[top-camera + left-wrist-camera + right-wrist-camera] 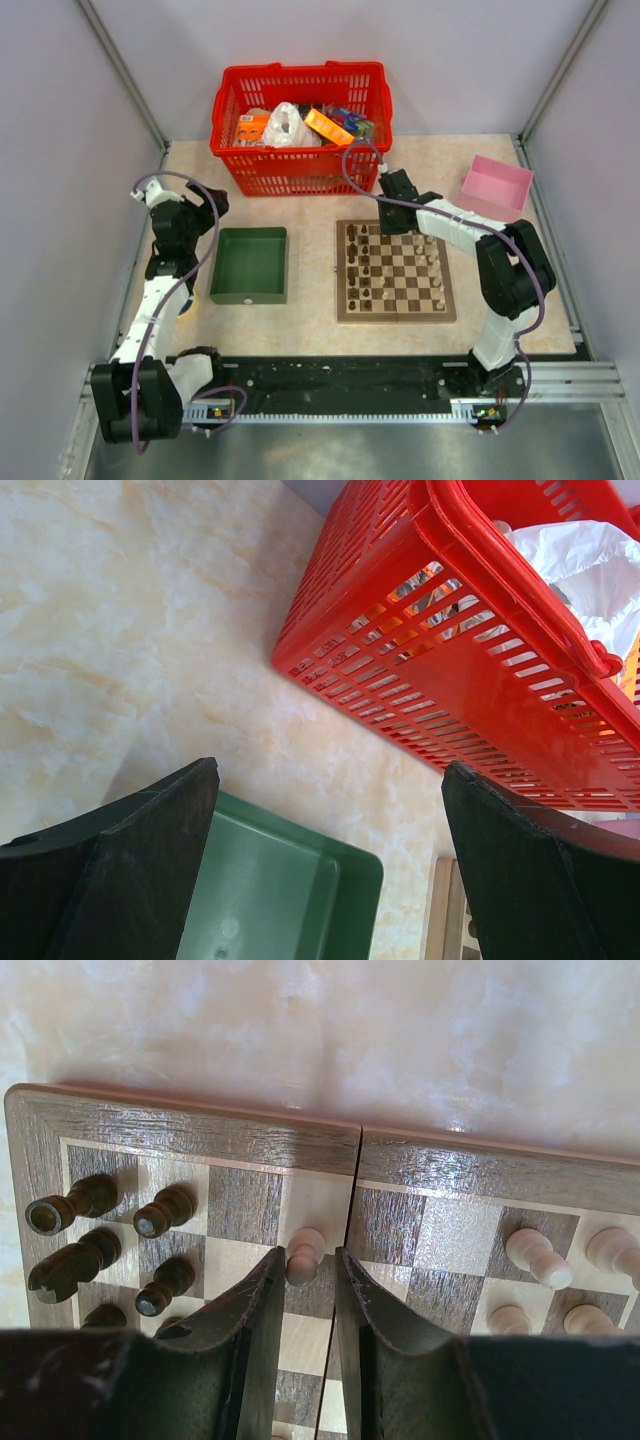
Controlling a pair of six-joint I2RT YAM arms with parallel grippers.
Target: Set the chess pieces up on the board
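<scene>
The board [395, 313] lies right of centre; its far rim shows in the right wrist view [200, 1130]. Dark brown pieces [358, 272] stand along its left side, pale ones [436, 262] along its right. In the right wrist view the dark pieces [165, 1210] are at left and the pale pieces [535, 1255] at right. My right gripper [386, 228] [308, 1252] hangs over the board's far edge. Its jaws are narrowly apart around a pale pawn [303, 1257], with a gap on the right side. My left gripper [208, 207] [330, 768] is wide open and empty behind the green tray's back left corner.
A green tray [248, 265] [300, 880] sits left of the board. A red basket [300, 170] [450, 680] of packets stands at the back. A pink tray [497, 187] is at the back right. A yellow object lies by the left arm.
</scene>
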